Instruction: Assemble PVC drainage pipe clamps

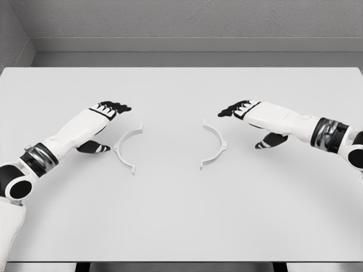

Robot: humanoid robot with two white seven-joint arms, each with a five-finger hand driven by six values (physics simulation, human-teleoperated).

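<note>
Two white half-ring clamp pieces lie flat on the white table (181, 215), their open sides facing each other with a gap between them. The left clamp half (123, 148) curves out toward my left hand (108, 122), which hovers just to its left with fingers extended and thumb spread below. Mirroring it, the right clamp half (217, 144) bulges toward my right hand (247, 122), which sits a little to its right, fingers stretched toward the piece and thumb hanging down. Neither hand touches or holds anything.
The table's far edge stops short of a grey wall behind. Its front edge runs along the bottom of the picture.
</note>
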